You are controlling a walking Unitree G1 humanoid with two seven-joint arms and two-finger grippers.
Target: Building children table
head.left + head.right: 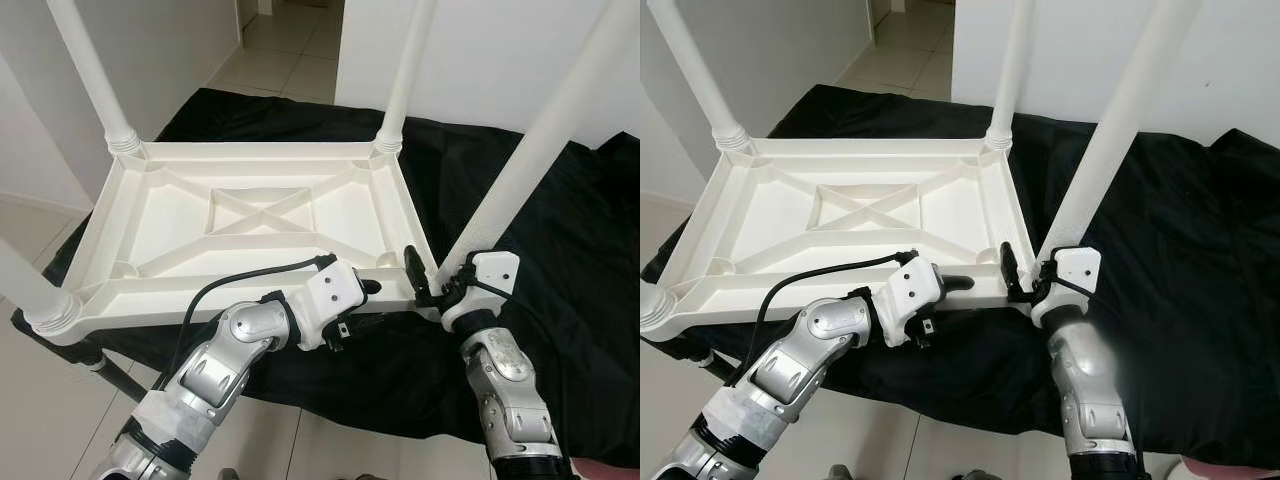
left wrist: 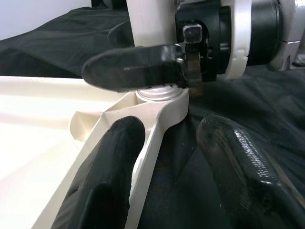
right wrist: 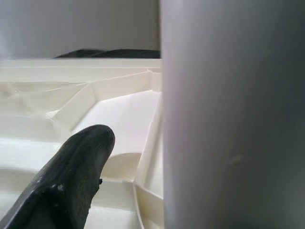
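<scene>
While the white children's table (image 1: 250, 215) lies upside down on a black cloth (image 1: 560, 250), legs up, the right pincer (image 1: 432, 283) clamps the near-right leg (image 1: 520, 170) at its socket. Left pincer (image 1: 372, 300), fingers apart, straddles the near rim beside it. Tiled floor (image 1: 290, 50) beyond.

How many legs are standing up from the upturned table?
4: far-left leg, far-right leg, near-left leg, and near-right leg inside the right gripper.
</scene>
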